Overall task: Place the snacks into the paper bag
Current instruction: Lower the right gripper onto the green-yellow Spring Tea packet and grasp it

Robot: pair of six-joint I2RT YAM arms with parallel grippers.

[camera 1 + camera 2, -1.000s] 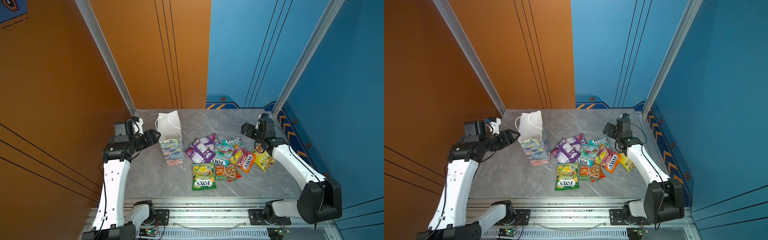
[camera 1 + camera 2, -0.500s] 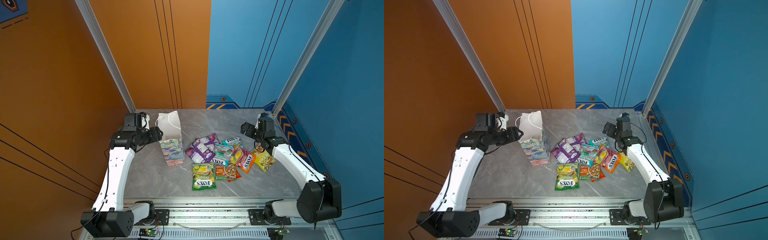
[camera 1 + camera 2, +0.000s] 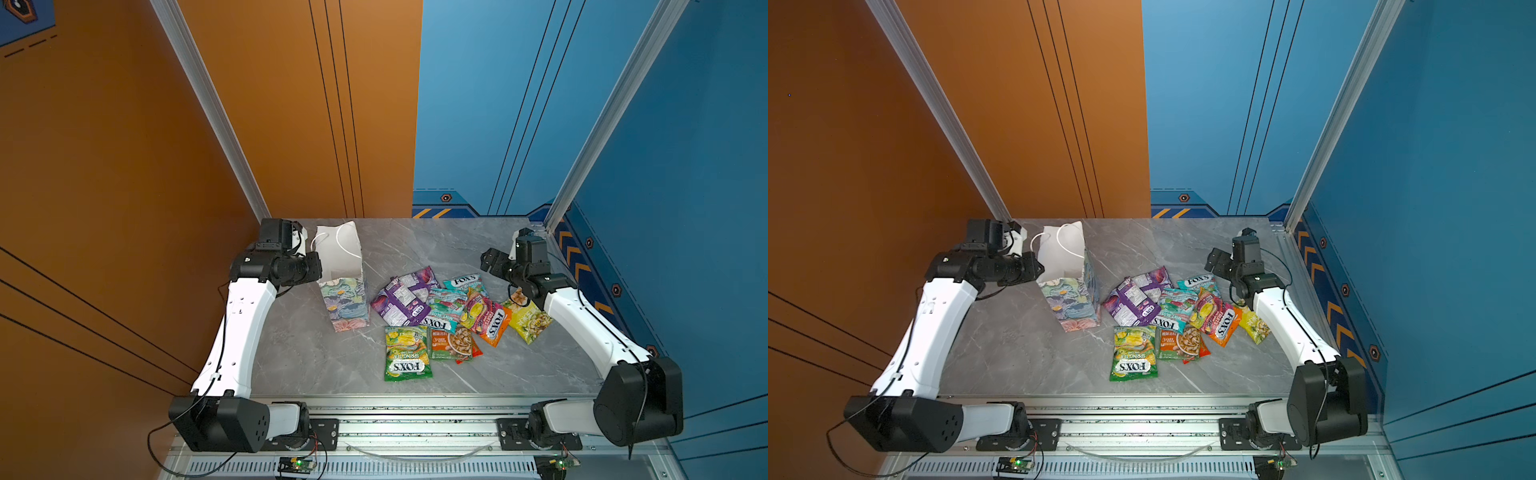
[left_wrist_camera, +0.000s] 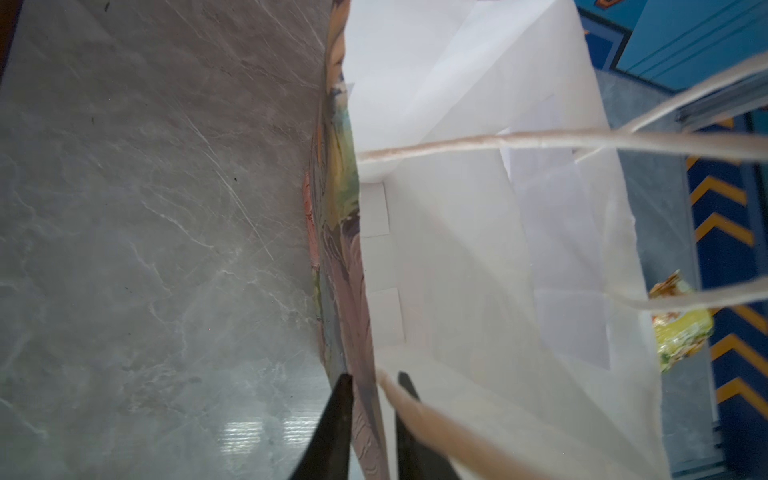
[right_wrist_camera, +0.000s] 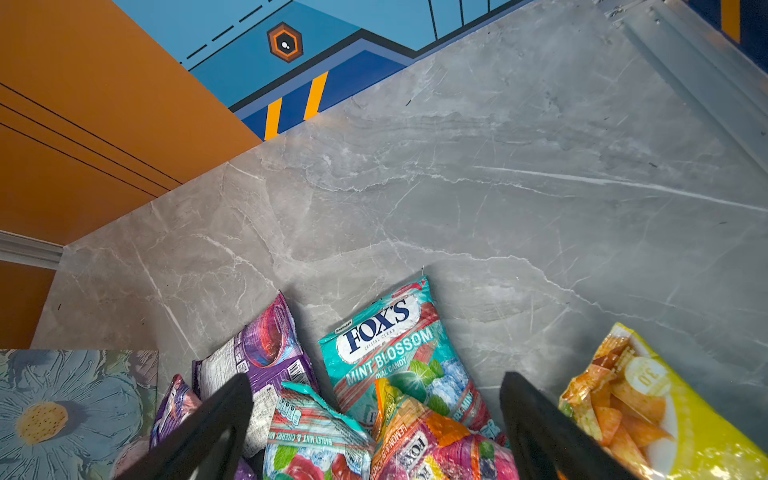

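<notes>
Snacks: overlapping heap on table, just right of bag. Bag upright, mouth open. Left gripper: jaws nearly closed, pinching the bag's wall at rim. Right gripper: jaws wide, empty, above the heap.

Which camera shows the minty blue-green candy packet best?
The right wrist view: the Mint Blossom packet is close, its label readable. Both top views show it small. The left wrist view misses it.

Paper bag stands L of snacks on table.
</notes>
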